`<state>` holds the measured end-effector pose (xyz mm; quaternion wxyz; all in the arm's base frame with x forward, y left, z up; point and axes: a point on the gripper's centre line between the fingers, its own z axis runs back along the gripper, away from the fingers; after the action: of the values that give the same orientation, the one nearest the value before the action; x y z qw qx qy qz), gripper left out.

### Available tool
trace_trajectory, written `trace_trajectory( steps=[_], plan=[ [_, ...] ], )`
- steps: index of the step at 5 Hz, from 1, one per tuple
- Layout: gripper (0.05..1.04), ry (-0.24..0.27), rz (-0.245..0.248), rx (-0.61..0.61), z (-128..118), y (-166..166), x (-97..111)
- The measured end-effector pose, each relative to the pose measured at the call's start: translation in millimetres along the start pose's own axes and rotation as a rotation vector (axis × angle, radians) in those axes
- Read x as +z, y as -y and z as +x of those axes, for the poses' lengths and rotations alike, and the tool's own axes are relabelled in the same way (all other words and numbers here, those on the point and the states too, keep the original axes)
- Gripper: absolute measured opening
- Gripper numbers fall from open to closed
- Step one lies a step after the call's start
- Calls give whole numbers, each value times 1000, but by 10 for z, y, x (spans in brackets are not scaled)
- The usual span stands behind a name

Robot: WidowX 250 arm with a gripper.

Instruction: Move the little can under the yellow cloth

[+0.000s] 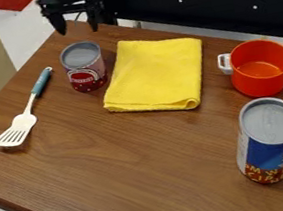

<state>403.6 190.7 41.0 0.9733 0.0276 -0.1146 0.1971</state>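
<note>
Two cans stand on the desk [131,154], and the one I want is the little can [85,68], upright towards the upper left of my view, close beside the left edge of the yellow cloth [156,75]. The big can [268,143] stands well apart at the lower right, so I see small risk of mixing them up.

None of the move is done, as far as I can judge: the little can is next to the cloth, not under it, and the cloth lies flat and folded. My tool [78,31] hangs near the top edge, just beyond the little can, its fingers wide apart and nothing held. The grasp, the carry and the release are all left to do.

"Under" could mean beneath the fabric or on the near side of it; I lean towards the near side, since one arm would struggle to lift the cloth and tuck a can in. For that I need a firm grip and enough height to keep from dragging the cloth. The spatula [22,124] on the left and the pot [260,71] on the right look clear of that route.
</note>
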Motion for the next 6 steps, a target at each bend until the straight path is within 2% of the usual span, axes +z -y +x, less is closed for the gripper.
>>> trace_trajectory(
  steps=[1, 2, 3, 4, 5, 6],
  plan=[
    [999, -18, -69, 6, 7, 13, -1],
    [999, 18, -112, 72, -81, 58, -184],
    [999, 28, -77, 109, -130, 72, -260],
    [999, -15, 27, 82, -215, 15, -278],
    [999, -37, 81, 69, -362, 15, -184],
    [999, -53, 54, 106, -454, 56, -149]
  ],
)
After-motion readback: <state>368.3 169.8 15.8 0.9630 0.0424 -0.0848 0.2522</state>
